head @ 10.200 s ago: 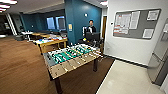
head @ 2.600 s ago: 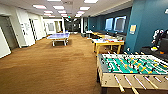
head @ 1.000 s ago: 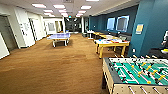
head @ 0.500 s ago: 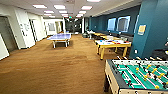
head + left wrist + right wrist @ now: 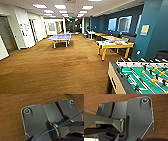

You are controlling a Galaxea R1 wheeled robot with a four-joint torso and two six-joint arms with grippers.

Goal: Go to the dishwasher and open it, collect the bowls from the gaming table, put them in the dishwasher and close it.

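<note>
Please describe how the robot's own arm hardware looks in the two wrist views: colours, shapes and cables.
Each wrist shows a wide dark grey plate with rounded corners and round fittings, plus a jointed dark bar. A thin blue cable crosses the left one.

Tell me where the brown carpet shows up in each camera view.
Head view: the brown carpet runs from the foreground to the far hall, left of the table-football table.
Left wrist view: carpet surrounds the robot's dark plate.
Right wrist view: carpet again borders the plate.
Shared landmark: that brown carpet itself.
</note>
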